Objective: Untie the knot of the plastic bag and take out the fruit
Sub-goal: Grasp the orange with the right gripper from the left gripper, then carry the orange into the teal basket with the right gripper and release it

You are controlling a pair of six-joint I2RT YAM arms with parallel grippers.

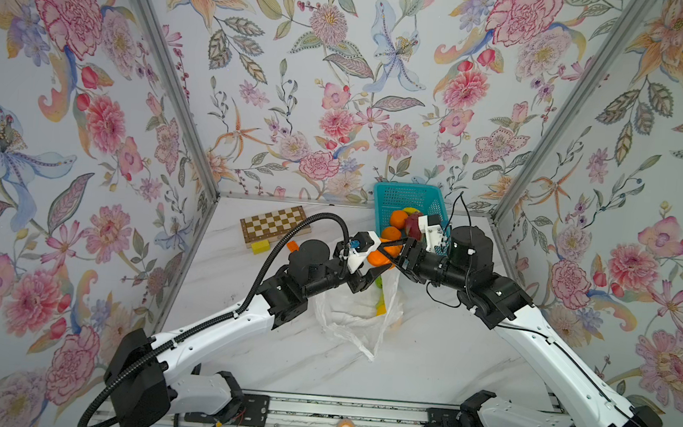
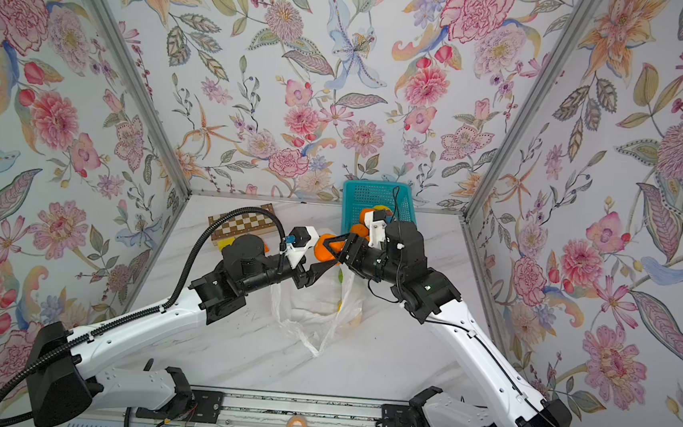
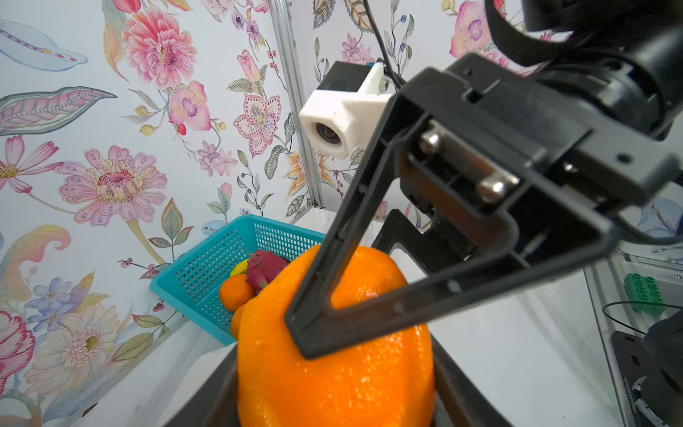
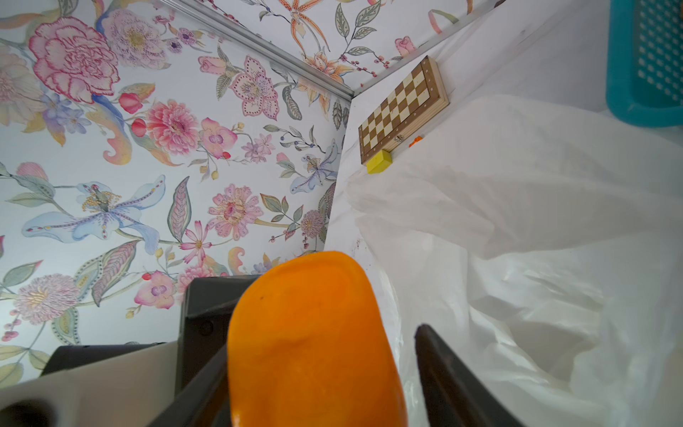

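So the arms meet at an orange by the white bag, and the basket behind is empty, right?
Not empty: the basket holds oranges and a dragon fruit, as the left wrist view shows. The rest is right.

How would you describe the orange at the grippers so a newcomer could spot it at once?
Start at the teal basket, then come forward to where both arms meet by the plastic bag. There the left gripper holds an orange, with the right gripper's fingers straddling it. Unlike the oranges in the basket, it hangs in the air.
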